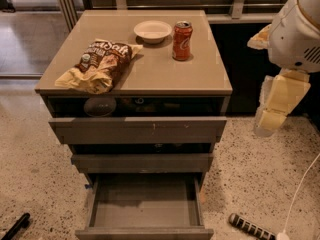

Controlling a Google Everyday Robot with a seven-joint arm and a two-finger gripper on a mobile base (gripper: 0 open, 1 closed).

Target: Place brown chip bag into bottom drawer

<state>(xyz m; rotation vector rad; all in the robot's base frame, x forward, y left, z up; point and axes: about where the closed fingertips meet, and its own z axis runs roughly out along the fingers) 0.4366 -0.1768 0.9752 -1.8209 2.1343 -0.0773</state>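
Note:
The brown chip bag (100, 64) lies crumpled on the left part of the cabinet top (150, 74), dark brown front up with pale yellow-tan edges. The bottom drawer (145, 204) is pulled out towards me, and its grey inside holds nothing. My gripper (267, 121) hangs from the white arm (300, 29) at the right, off the cabinet's right side well above the height of the cabinet top. It is well apart from the bag and holds nothing that I can see.
A white bowl (152, 31) and an orange-red soda can (182, 40) stand at the back of the cabinet top. The top drawer (137, 129) and middle drawer (142, 161) stick out slightly. A black ribbed object (250, 227) and a white cable (300, 194) lie on the floor at right.

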